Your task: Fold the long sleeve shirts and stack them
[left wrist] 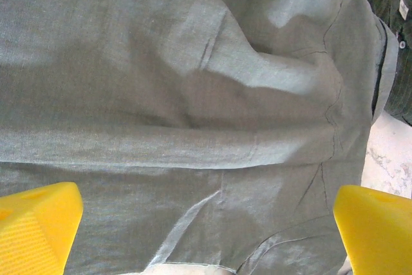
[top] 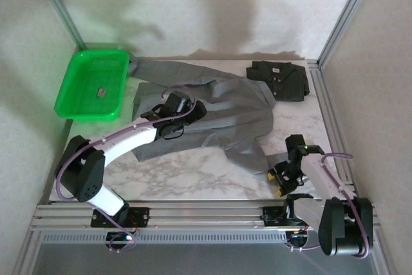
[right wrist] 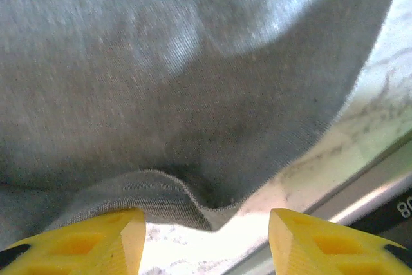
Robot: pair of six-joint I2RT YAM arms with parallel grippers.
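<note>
Look at the grey shirt [top: 212, 111] first. It lies spread open and crumpled in the middle of the table [top: 193, 178], not folded yet. The dark shirt [top: 278, 80] is already folded and sits just beside the grey shirt's far right corner. The green tray [top: 71, 94] is at the grey shirt's far left, where one sleeve reaches toward it.

Your left hand [left wrist: 206, 223] hangs over the middle of the grey shirt. Its fingers are spread wide with nothing between them. Your right hand [right wrist: 206, 236] is at the grey shirt's near right corner, low by the cloth edge. Its fingers are apart too, and they pinch nothing.

Here is what could go wrong. The cloth edge by your right hand curls under, so a squeeze there may catch just one layer, or slip off. If your left hand grabs the middle, the grey shirt may bunch up and not fold flat. The grey shirt sits so close to the dark shirt that a hard pull could drag it and spoil its fold. The far sleeve could also snag on the tray.

Now count. There are two shirts, one tray, one small dark thing [top: 101, 93] in the tray, and two hands.
</note>
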